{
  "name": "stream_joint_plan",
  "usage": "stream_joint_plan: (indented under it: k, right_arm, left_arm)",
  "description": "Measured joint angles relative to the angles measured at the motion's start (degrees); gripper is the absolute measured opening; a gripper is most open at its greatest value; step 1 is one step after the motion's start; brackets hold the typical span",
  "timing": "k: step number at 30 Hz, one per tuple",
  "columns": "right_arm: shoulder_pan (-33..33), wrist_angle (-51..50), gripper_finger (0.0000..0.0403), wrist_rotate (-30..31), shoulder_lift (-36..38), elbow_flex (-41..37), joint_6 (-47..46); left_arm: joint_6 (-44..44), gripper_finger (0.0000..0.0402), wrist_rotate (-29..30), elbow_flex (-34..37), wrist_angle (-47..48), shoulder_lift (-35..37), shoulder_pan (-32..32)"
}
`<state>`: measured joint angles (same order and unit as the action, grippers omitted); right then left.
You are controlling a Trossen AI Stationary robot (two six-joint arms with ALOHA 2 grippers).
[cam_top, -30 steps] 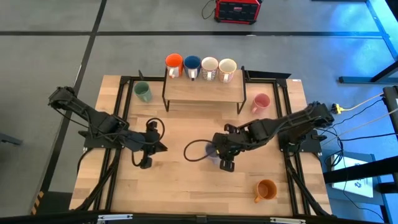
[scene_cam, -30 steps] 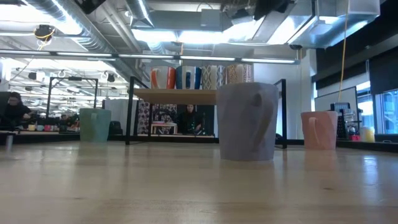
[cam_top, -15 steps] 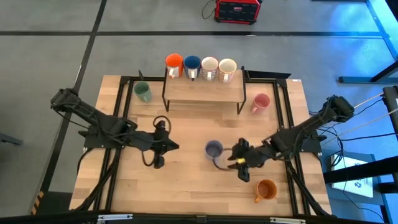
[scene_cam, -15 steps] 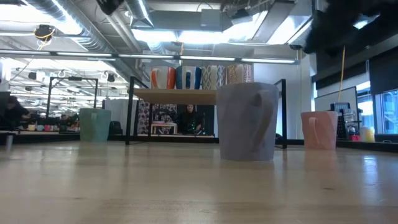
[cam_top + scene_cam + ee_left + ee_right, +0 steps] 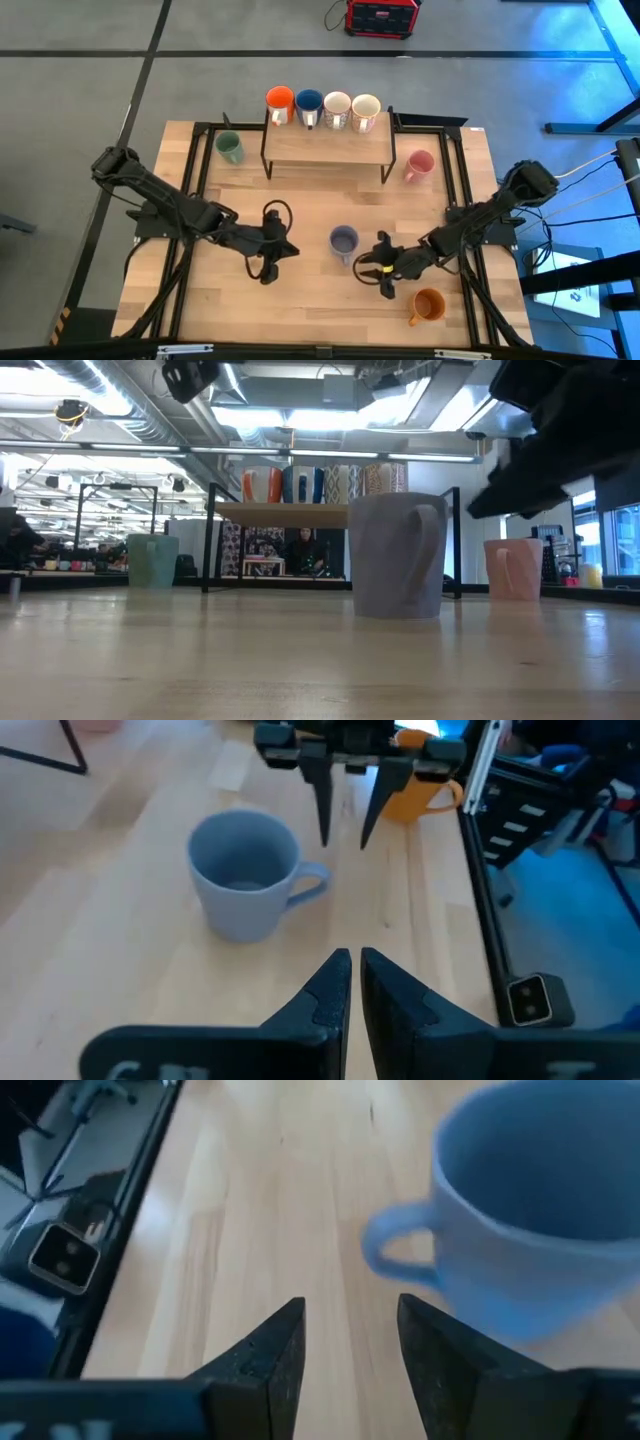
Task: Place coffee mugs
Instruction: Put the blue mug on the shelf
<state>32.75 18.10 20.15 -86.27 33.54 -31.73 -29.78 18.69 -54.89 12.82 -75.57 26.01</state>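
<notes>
Lavender mug sits upright on the bare wood near the middle of your tabletop, its handle turned toward your right tool. That tool is released, its fingers apart and holding nothing, just beside the mug on the handle side; in the right wrist view the handle lies ahead of the gap between the two fingers, not inside it. Your left tool is clenched on nothing, near the mug on its other side and apart from it; its wrist view shows the closed fingertips pointing past the mug toward the other arm.

On the small raised shelf at the far side you have four mugs in a row along its far edge: an orange-red mug, a dark blue mug and two white mugs. A sage green mug stands on the tabletop just left of the shelf, a pink mug just right of it. An amber orange mug stands at the near right part of the tabletop, close to your right arm. In the low view the lavender mug stands in front of the shelf.
</notes>
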Motion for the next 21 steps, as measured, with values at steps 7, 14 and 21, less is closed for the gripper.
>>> stream_joint_plan:
  k: [7,14,21]
  right_arm:
    - [-0.15,13.79,0.0147,6.32,-9.91,0.00,5.05]
    - [-0.15,24.18,0.0147,8.28,-16.73,0.10,5.43]
    - [-0.15,33.74,0.0147,11.61,-21.84,0.12,6.95]
  left_arm:
    - [-0.91,0.0020,0.10,0.00,0.17,0.30,1.92]
    - [-1.28,0.0020,-0.18,0.00,0.37,0.30,2.28]
    - [-1.27,0.0020,-0.29,0.00,0.48,0.30,2.13]
